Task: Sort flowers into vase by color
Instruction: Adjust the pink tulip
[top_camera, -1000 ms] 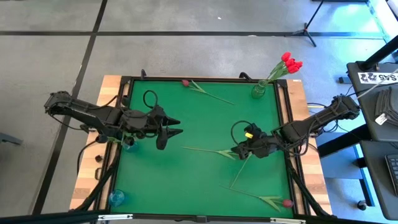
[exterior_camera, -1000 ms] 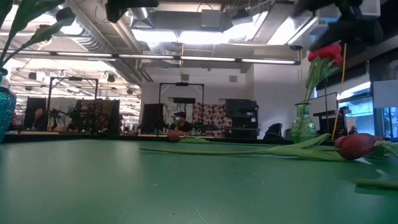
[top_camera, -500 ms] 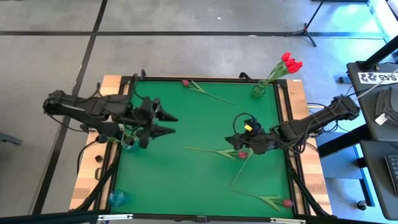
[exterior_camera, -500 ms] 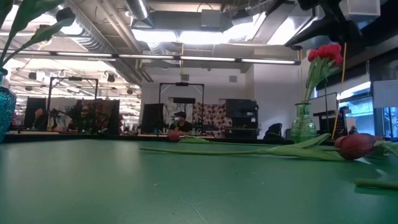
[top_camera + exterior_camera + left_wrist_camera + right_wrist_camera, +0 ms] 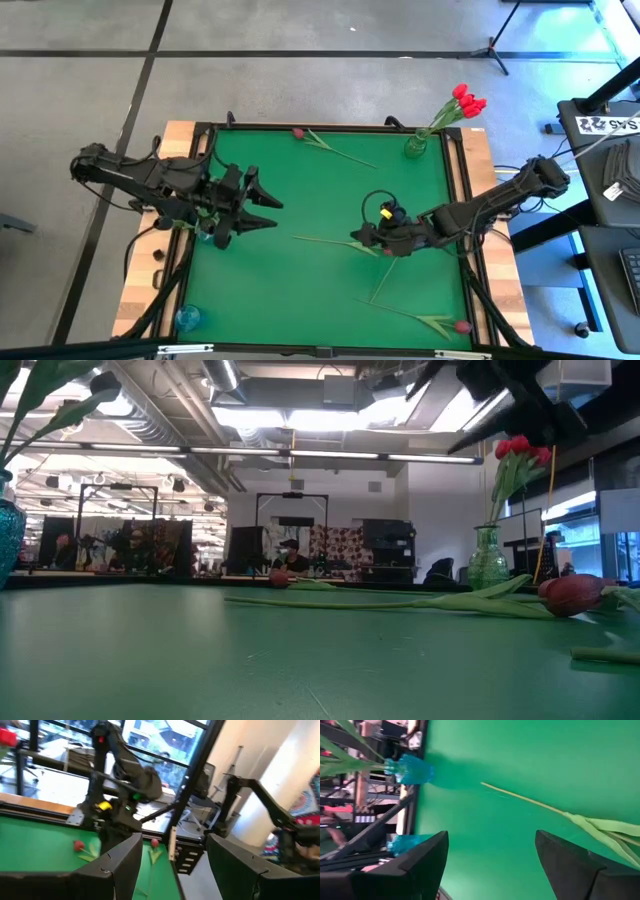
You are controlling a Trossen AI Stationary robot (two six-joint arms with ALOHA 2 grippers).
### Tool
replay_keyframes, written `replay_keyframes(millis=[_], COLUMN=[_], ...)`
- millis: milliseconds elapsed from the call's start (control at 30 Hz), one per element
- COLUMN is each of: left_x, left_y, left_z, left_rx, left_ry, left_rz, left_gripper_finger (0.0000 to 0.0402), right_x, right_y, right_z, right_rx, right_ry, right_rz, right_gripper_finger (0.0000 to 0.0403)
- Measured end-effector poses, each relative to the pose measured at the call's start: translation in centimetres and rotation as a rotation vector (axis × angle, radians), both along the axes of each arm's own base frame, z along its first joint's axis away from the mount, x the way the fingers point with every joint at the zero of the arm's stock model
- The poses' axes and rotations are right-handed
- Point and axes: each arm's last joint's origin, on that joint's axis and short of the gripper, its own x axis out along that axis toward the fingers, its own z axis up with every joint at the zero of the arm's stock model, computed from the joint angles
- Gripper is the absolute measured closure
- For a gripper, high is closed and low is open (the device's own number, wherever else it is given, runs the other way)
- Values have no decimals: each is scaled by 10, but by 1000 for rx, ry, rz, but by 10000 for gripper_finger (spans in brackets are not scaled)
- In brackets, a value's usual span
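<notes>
Several tulips lie flat on the green table (image 5: 300, 290). One lies by the far edge (image 5: 330, 148), one in the middle (image 5: 325, 241), one slanting (image 5: 385, 280), and one at the near right with a red head (image 5: 461, 326). Bright red tulips (image 5: 465, 100) stand in a green glass vase (image 5: 415, 147). My right gripper (image 5: 354, 238) hovers open over the middle tulip, whose stem (image 5: 520, 797) and leaves (image 5: 605, 827) show beyond its fingers. My left gripper (image 5: 277, 213) hangs open and level above the table's left side, holding nothing.
A blue vase (image 5: 207, 232) with a green stem stands by the left edge under my left arm. A second blue vase (image 5: 187, 318) sits at the near left corner. Bare green table lies between the two grippers. Beyond the table, people show in the room.
My left gripper has risen and tipped up from slanting down to level, rolling as it went, and has stayed open. My right gripper has moved toward the table's left along the middle tulip, rolled, and stayed open. The tulips have not moved.
</notes>
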Motion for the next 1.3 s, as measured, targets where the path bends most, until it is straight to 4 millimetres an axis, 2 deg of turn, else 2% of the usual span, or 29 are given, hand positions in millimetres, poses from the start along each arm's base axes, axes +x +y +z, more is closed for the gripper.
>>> replay_keyframes(millis=[67,333,600,833,1200,1300], left_x=[0,1,1,1,0,0], left_y=[1,4,5,5,6,6], left_z=[0,0,0,-1,-7,-7], left_rx=[2,10,14,33,43,41], left_ry=[-1,-3,-2,7,58,58], left_rz=[30,127,161,178,194,193], left_gripper_finger=[184,184,184,184,184,184], right_x=[4,23,34,37,26,33], right_y=[2,11,17,4,-32,-40], right_z=[-7,-29,-59,-84,-99,-107], right_rx=[10,289,468,504,448,495], right_ry=[20,-14,77,304,544,565], right_rz=[-16,-237,-373,-377,-549,-557], right_gripper_finger=[105,105,105,105,106,120])
